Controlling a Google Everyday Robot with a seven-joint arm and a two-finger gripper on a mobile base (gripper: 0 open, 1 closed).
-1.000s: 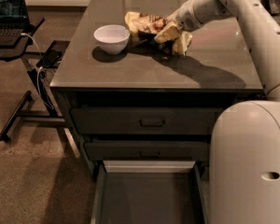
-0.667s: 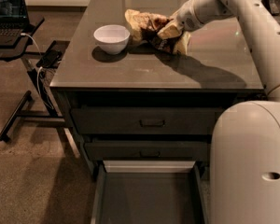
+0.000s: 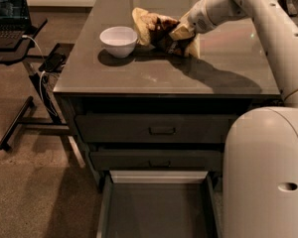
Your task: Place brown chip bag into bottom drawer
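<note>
Brown chip bag (image 3: 158,29) x1 | tool (image 3: 182,32) x1 at bag | bowl (image 3: 118,40) x1

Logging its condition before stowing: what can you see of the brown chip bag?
The brown chip bag is a crumpled, foil-looking pouch, tan-yellow at its ends with a dark brown middle. It lies on the grey countertop, close beside the white bowl. The gripper is at the end of the bag away from the bowl, partly covering it. The bag is not yet in the open bottom drawer below.
</note>
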